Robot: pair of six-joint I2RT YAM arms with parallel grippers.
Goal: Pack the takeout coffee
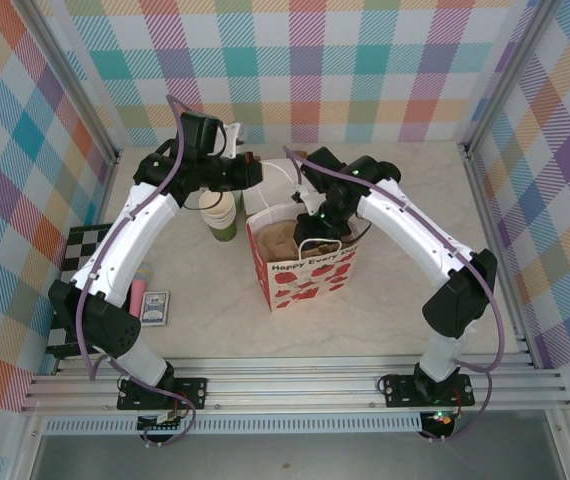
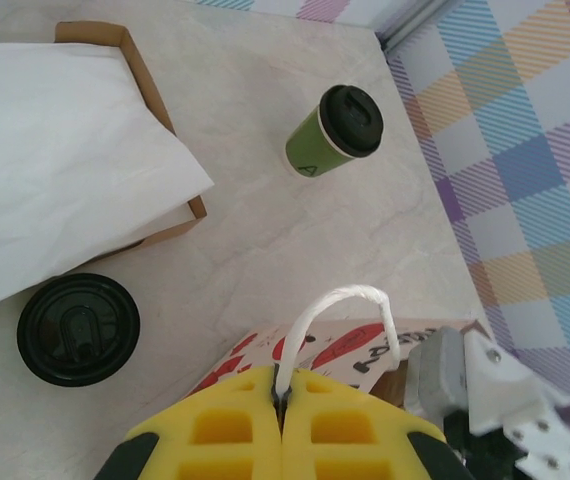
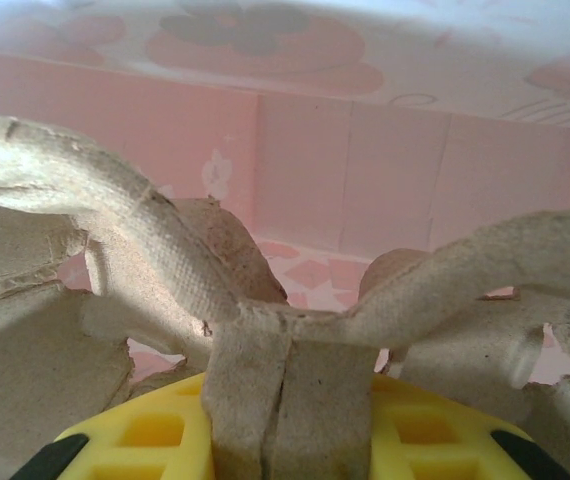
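The takeout coffee (image 2: 335,130), a green cup with a black lid, stands upright on the table beyond the bag in the left wrist view. My left gripper (image 2: 283,392) is shut on the white twisted handle (image 2: 340,305) of the apple-printed paper bag (image 1: 300,268), holding it up at the bag's far left corner (image 1: 257,172). My right gripper (image 1: 315,225) reaches down into the bag's open mouth. Its yellow fingers (image 3: 145,435) are shut on the centre tab of a grey pulp cup carrier (image 3: 295,360), which hangs inside the pink-lit bag.
A second cup with a black lid (image 2: 78,328) stands beside a brown box with white paper (image 2: 65,150). A stack of lidless cups (image 1: 222,212) stands left of the bag. A checkered board (image 1: 73,262), a pink item (image 1: 137,293) and a blue card box (image 1: 155,307) sit at the left.
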